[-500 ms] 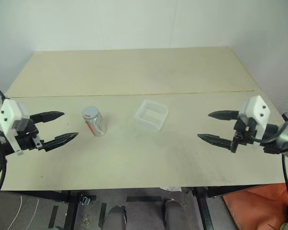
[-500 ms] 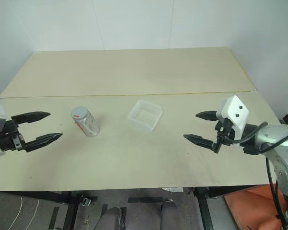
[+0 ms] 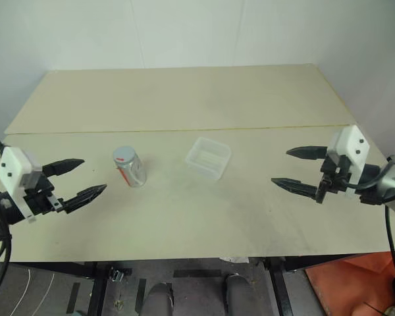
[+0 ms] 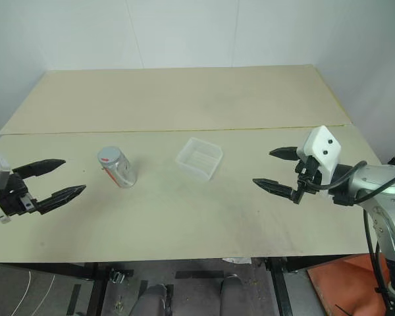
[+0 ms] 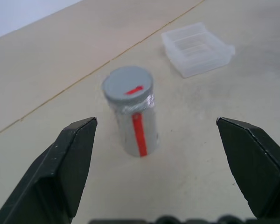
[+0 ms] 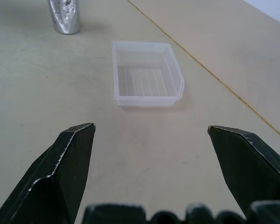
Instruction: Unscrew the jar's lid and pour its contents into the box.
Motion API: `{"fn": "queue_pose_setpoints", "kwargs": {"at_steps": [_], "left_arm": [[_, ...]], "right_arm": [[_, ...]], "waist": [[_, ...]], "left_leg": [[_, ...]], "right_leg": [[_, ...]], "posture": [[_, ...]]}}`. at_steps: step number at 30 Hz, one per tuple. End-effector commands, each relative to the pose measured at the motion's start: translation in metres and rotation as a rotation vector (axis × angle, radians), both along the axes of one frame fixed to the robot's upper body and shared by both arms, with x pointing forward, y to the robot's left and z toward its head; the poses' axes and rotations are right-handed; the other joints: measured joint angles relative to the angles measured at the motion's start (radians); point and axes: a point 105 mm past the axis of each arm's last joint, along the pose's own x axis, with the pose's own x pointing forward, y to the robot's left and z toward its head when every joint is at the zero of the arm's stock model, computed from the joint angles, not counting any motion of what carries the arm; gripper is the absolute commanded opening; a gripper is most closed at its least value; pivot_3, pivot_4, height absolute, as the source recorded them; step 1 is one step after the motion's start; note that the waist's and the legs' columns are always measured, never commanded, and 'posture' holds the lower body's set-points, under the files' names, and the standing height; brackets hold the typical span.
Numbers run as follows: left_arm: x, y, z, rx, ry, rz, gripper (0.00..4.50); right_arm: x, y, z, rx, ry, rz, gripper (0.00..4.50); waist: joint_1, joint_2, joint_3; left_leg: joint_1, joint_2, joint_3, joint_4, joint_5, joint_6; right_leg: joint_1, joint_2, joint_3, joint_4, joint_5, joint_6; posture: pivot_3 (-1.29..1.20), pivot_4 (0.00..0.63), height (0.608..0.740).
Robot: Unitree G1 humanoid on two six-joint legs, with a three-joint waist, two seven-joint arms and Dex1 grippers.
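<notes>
The jar [image 3: 130, 168] stands upright on the table, left of centre, clear-sided with a red stripe down its label [image 5: 140, 135]. Its grey lid [image 5: 127, 83], marked with a short red line, sits on top of it. The contents cannot be made out inside. The box [image 3: 208, 157], a shallow translucent-white tray, lies empty near the table's middle, to the right of the jar. My left gripper [image 3: 83, 178] hangs open, left of the jar and apart from it. Over the table's right side my right gripper [image 3: 292, 168] is open too, pointing toward the box with a gap between them.
The pale wooden table [image 3: 184, 99] is made of two boards with a seam [image 3: 263, 128] running across behind the jar and box. White walls close in behind it. An orange object [image 3: 355, 283] lies on the floor at the lower right.
Both arms have shifted slightly: the left gripper sits a little lower and the right gripper a little higher. Jar and box have not moved.
</notes>
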Motion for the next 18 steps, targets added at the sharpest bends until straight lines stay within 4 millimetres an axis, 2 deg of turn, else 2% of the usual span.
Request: {"fn": "queue_pose_setpoints", "kwargs": {"at_steps": [1, 5, 18], "left_arm": [[0.006, -0.011, -0.006, -0.010, -0.038, 0.050, 4.45], [0.023, -0.023, -0.029, -0.054, -0.022, 0.134, 4.45], [0.057, -0.041, -0.050, -0.190, -0.087, 0.266, 4.45]], "right_arm": [[-0.005, 0.008, 0.015, 0.004, -0.070, 0.061, 4.50], [-0.007, 0.018, 0.019, 0.010, -0.081, 0.113, 4.50], [-0.009, 0.029, 0.026, 0.011, -0.117, 0.156, 4.50]], "waist": [[0.003, 0.000, 0.000], [0.007, 0.000, 0.000], [0.023, 0.000, 0.000]], "left_leg": [[0.000, 0.000, 0.000, 0.000, 0.000, 0.000], [0.000, 0.000, 0.000, 0.000, 0.000, 0.000], [0.000, -0.001, 0.000, 0.001, 0.000, 0.000]], "right_leg": [[0.000, 0.000, 0.000, 0.000, 0.000, 0.000], [0.001, 0.000, 0.000, 0.000, 0.000, 0.000], [0.001, 0.000, 0.000, -0.001, 0.000, 0.000]], "posture": [[0.00, 0.150, 0.740], [0.00, 0.150, 0.740], [0.00, 0.150, 0.740]]}}
